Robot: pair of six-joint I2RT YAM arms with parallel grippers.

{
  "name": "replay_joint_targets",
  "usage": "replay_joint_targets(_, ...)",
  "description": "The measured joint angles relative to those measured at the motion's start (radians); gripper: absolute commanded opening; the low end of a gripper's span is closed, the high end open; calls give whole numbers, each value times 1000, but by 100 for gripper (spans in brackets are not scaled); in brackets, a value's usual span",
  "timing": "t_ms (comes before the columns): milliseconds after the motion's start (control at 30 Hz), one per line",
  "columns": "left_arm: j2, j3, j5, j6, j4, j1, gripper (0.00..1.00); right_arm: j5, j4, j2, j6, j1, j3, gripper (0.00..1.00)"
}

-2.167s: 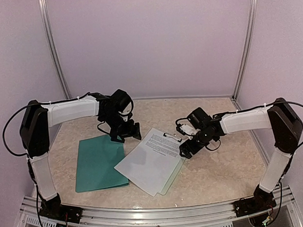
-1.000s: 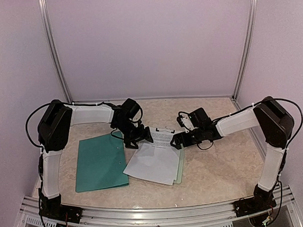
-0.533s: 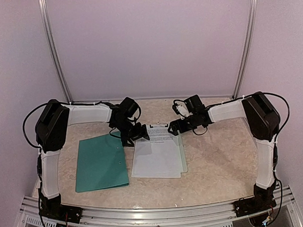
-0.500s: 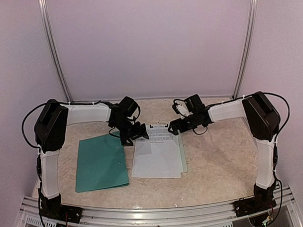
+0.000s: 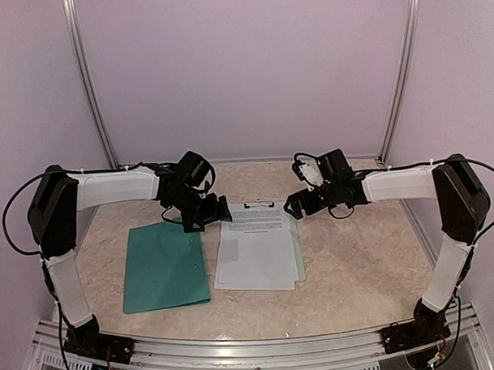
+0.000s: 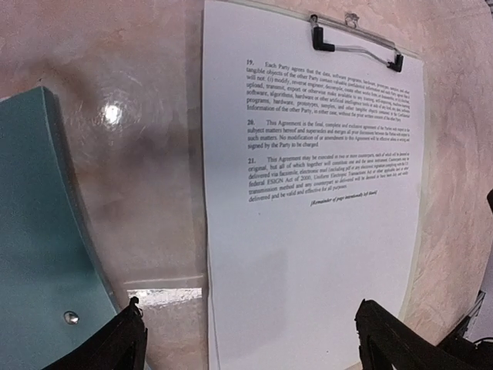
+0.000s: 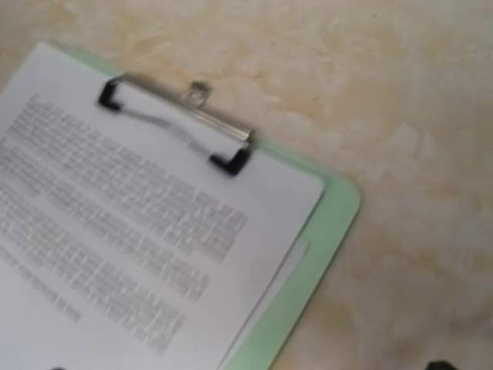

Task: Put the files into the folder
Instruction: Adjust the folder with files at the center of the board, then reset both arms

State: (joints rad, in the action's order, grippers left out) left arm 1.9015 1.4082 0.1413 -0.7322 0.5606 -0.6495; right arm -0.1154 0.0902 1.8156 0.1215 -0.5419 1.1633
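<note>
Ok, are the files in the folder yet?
Out. The files lie on the clipboard, their top edge under its clip, apart from the folder lying flat to their left.

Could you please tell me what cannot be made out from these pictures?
How many files lie under the clip: the top sheet covers the rest in every view.
What the folder holds: its cover hides the inside.
</note>
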Motion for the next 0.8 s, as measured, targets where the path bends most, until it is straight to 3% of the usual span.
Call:
replay_joint_targets(200, -159, -177, -135, 38, -40, -10, 94, 53, -64, -126, 21, -52, -157, 99)
replay_joint_targets(300, -254, -241, -249, 81, -97, -14, 98, 105, -97, -190, 22, -62, -217, 99)
replay_joint_targets(533, -450, -414, -444, 177, -281, -21, 99, 284, -211, -434, 10, -62, -338, 99)
replay_joint_targets(700, -662, -617, -495, 291, -487, -24, 99, 420, -256, -625, 17, -62, -402, 99)
replay_joint_targets(800, -749, -634, -496, 346, -539, -4, 99, 459, -285, -703, 0, -62, -432, 99)
